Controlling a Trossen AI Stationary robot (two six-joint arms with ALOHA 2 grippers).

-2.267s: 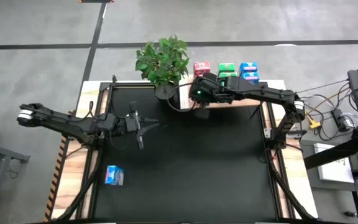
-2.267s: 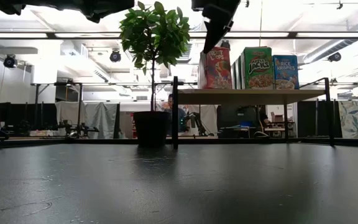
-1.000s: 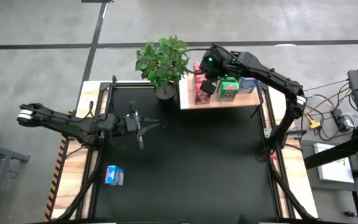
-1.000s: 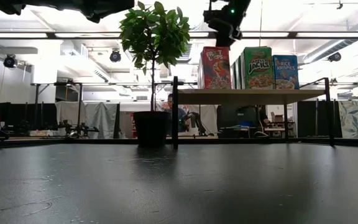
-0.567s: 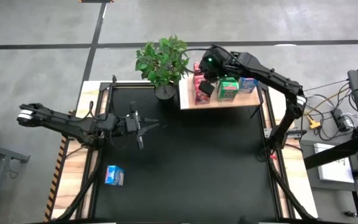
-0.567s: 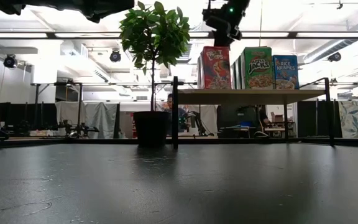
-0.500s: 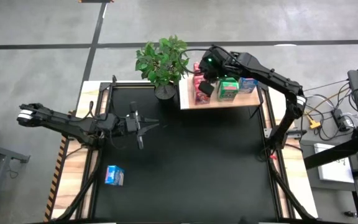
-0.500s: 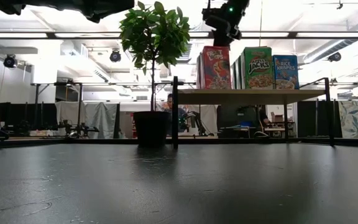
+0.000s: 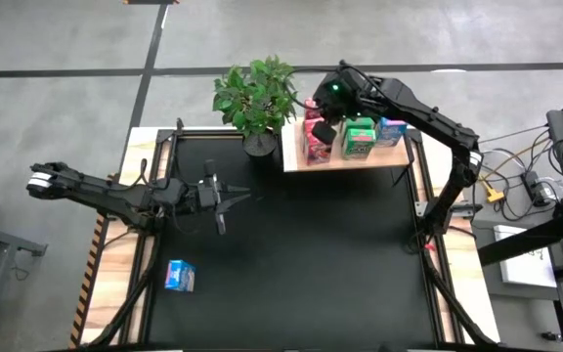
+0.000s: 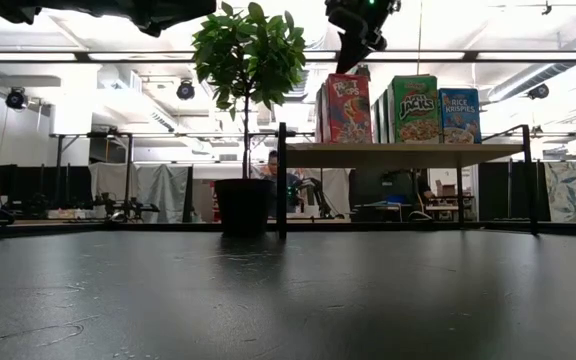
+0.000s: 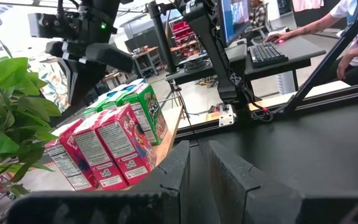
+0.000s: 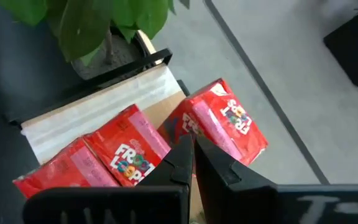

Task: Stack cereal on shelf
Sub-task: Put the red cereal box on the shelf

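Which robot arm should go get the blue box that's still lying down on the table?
Probably the left. The left gripper hovers over the table on the same side as the blue box. The right gripper is far off, above the pink boxes on the shelf.

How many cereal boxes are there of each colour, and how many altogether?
Pink-red boxes: 3, all on the shelf
Green boxes: 3, on the shelf, the rear ones partly hidden
Blue boxes: 3, seemingly 2 on the shelf plus a lone blue box on the black table
Total: 9
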